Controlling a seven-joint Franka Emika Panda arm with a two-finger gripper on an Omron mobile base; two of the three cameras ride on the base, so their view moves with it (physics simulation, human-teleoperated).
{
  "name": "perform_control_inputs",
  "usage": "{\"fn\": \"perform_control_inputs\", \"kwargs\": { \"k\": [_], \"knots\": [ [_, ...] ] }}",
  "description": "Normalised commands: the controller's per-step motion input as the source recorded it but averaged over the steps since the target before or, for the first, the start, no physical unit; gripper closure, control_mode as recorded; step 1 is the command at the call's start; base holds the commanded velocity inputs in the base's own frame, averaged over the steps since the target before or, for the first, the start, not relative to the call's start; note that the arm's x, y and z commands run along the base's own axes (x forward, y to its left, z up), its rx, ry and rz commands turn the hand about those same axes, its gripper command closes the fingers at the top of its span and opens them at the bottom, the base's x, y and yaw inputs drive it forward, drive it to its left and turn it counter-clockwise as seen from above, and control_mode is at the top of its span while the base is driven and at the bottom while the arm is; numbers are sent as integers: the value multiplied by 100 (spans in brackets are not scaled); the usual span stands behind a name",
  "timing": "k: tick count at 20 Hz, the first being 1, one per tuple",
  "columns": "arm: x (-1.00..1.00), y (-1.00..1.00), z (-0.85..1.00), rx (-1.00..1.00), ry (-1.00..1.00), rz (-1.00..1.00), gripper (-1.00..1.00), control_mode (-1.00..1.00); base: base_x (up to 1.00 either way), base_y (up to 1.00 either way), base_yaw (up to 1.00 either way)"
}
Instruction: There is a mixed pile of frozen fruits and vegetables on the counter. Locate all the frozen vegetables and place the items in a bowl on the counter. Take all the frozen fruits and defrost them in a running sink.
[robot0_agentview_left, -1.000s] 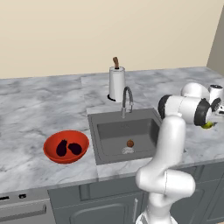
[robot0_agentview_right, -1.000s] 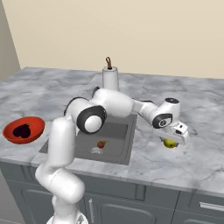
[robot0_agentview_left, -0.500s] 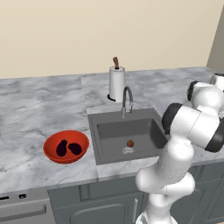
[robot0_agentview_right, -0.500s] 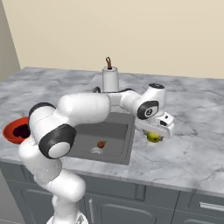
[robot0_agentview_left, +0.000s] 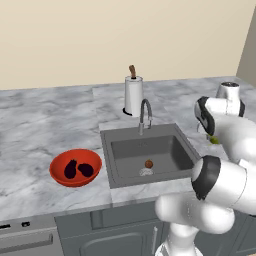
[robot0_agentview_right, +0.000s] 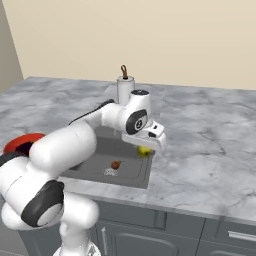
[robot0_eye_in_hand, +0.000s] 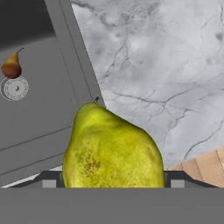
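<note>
Item: yellow-green pear (robot0_eye_in_hand: 111, 148), clamped in gripper (robot0_agentview_right: 146, 146), hung above the sink (robot0_agentview_left: 150, 155) right rim. Brown pear (robot0_agentview_left: 148, 164) lay by its drain. Advice: carry further over basin, lower before release.

The red bowl (robot0_agentview_left: 75, 167) sits at the lower left on the marbled counter (robot0_agentview_left: 45, 117), with two dark eggplants (robot0_agentview_left: 78, 169) inside. The brown pear (robot0_agentview_left: 148, 164) lies by the drain in the sink (robot0_agentview_left: 150, 150), frame centre. The yellow-green pear (robot0_eye_in_hand: 111, 151) hangs above the sink's right rim.
</note>
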Motion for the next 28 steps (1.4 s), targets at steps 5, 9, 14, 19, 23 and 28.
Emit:
{"fn": "perform_control_inputs", "kwargs": {
  "k": [5,9,14,19,23,28],
  "knots": [
    [87,100,-52,-1,4,19,100,-100,0,0,0],
    [71,100,-49,0,0,32,100,-100,0,0,0],
    [57,83,-45,0,2,10,100,-100,0,0,0],
    [17,5,-40,-1,0,-2,100,-100,0,0,0],
    [24,0,-68,0,0,-7,100,-100,0,0,0],
    [12,0,-57,0,-6,-2,100,-100,0,0,0]
  ]
}}
